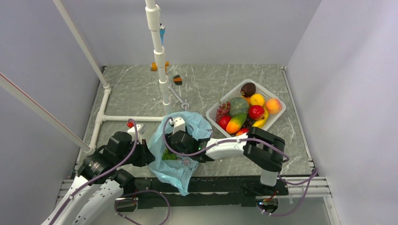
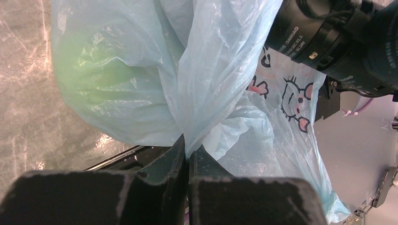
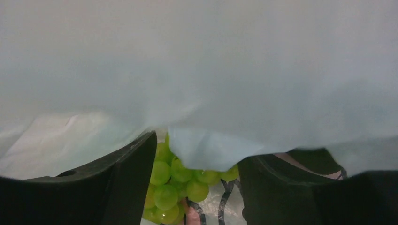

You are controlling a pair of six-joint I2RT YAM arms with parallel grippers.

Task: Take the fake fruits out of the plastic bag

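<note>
The light-blue plastic bag (image 1: 162,140) lies at the table's near edge between the arms. My left gripper (image 1: 149,157) is shut on a fold of the bag (image 2: 220,84), its jaws pinched together on the film (image 2: 188,149). My right gripper (image 1: 182,149) reaches inside the bag's mouth. In the right wrist view its fingers (image 3: 124,178) stand open on either side of the green grape bunch (image 3: 176,180), with bag film (image 3: 197,70) hanging over them. The grapes show as a green patch in the top view (image 1: 170,156) and through the film (image 2: 94,70).
A white slotted basket (image 1: 217,107) at the right holds a mango (image 1: 236,123), a peach (image 1: 273,105), a red apple (image 1: 256,112), a lemon, a melon, purple grapes and a dark avocado (image 1: 248,89). A white pipe frame (image 1: 162,70) stands behind the bag.
</note>
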